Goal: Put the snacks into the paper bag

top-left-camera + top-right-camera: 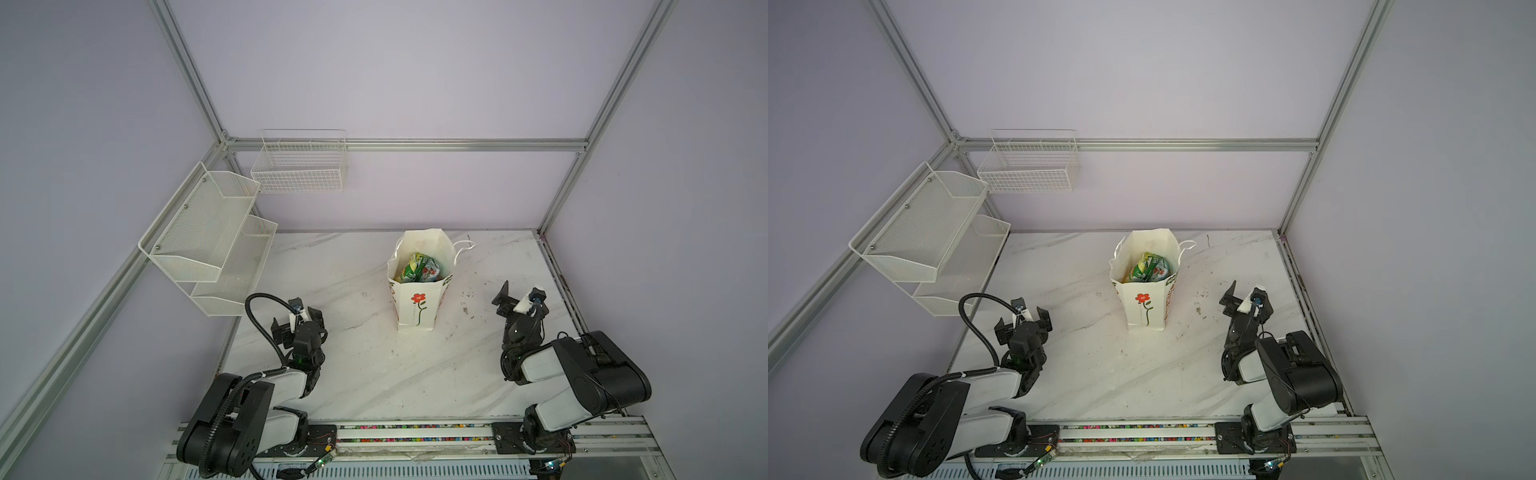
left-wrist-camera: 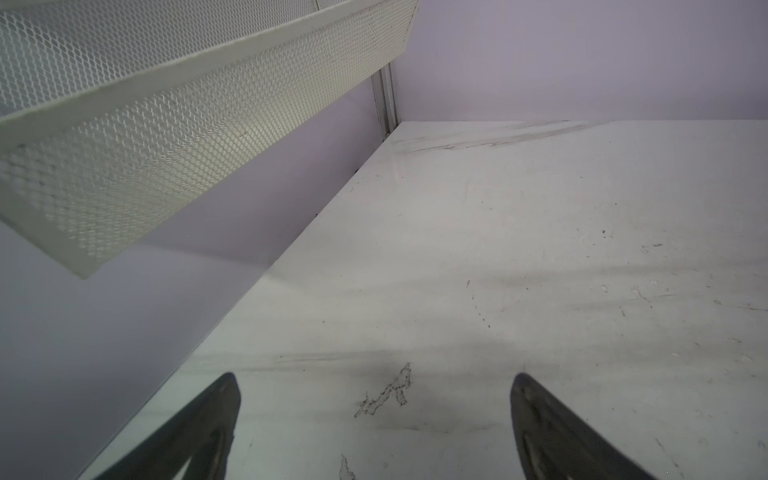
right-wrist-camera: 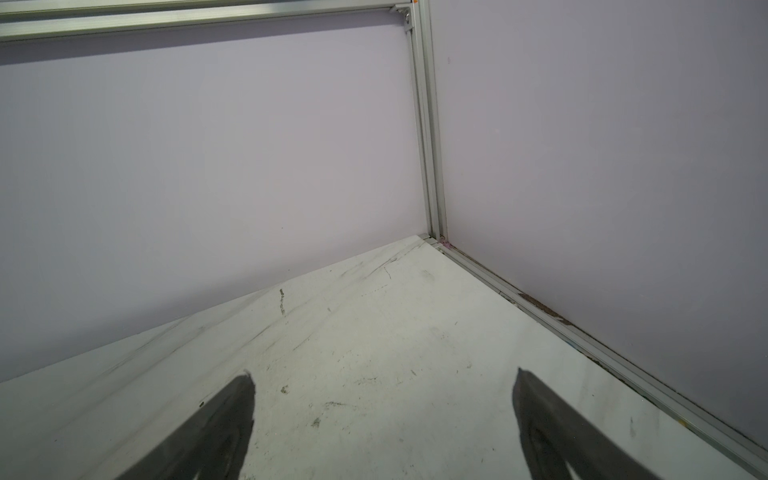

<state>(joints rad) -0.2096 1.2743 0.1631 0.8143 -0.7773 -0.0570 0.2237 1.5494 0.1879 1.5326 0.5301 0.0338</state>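
The white paper bag (image 1: 417, 305) (image 1: 1144, 309), printed with a red flower, stands upright and open at the back middle of the marble table (image 1: 365, 374). Glossy green-yellow snacks (image 1: 420, 269) (image 1: 1148, 268) lie inside it, partly hidden by its walls. My left gripper (image 1: 298, 321) (image 1: 1023, 322) hovers open to the bag's front left, well apart from it. In the left wrist view this gripper (image 2: 375, 378) has only bare table between its fingers. My right gripper (image 1: 521, 300) (image 1: 1248, 301) is open to the bag's right, and in the right wrist view it (image 3: 384, 374) is likewise empty.
A white two-tier mesh shelf (image 1: 208, 241) (image 2: 166, 124) hangs on the left wall above the table edge. A white wire basket (image 1: 299, 166) is fixed to the back wall. Aluminium frame posts (image 3: 432, 166) mark the corners. A rail (image 1: 415, 432) runs along the front.
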